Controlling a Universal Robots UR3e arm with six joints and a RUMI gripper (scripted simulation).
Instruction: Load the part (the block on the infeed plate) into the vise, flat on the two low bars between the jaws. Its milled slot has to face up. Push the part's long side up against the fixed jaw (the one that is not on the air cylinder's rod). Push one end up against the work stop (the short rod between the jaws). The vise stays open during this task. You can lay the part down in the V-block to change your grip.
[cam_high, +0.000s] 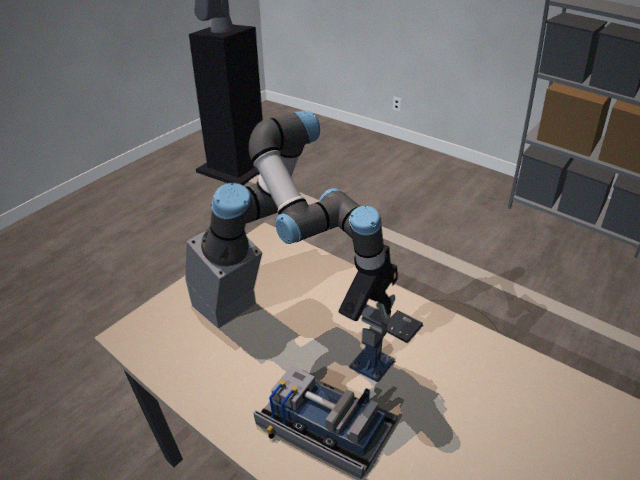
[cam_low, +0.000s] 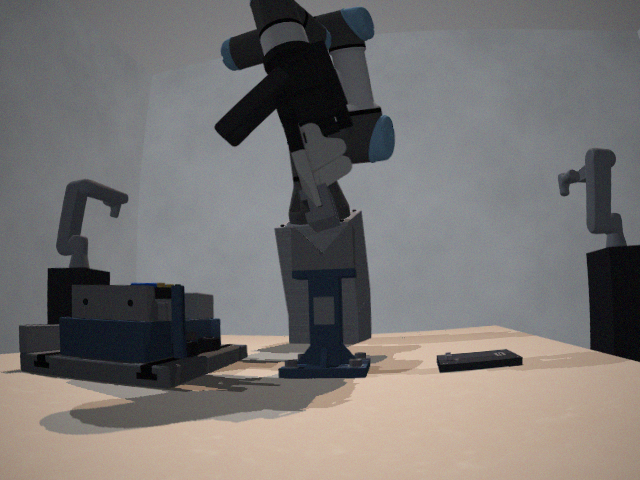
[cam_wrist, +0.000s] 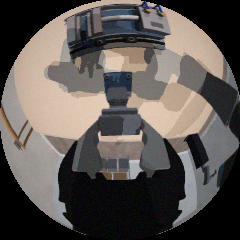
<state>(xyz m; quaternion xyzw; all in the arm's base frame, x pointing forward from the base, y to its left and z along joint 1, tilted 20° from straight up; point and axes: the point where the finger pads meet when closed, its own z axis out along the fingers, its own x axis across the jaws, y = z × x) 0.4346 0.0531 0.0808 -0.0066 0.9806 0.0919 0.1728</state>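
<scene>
Grey block is in the fingers, just over the V-block

You have the block (cam_high: 375, 318) (cam_low: 323, 206) (cam_wrist: 120, 125) held between the tips of the gripper (cam_high: 381, 310) (cam_low: 316, 198) (cam_wrist: 120, 120). The fingers are closed on it. It looks like hard metal, so you can guess it is stiff and won't squash or snap. It may be a bit heavy, and its smooth sides could slip or turn if you hold only one end.

Right below is the V-block (cam_high: 370, 338) (cam_low: 323, 260). The block leans at its top, and you can't tell if they touch. If you want a new grip, lay it down softly there. Then pinch it near its middle, across two flat sides, up high. Keep your fingers out of the slot. You can't see well which way the slot points, so check that first.

Farther off is the vise (cam_high: 356, 441) (cam_low: 113, 338) (cam_wrist: 120, 37). Your grip should leave the bottom, one long side and one end bare. The long side has to meet the fixed jaw (cam_high: 364, 421) (cam_low: 111, 302), and the end has to meet the work stop. Push gently, or the block may twist in your grip.
</scene>
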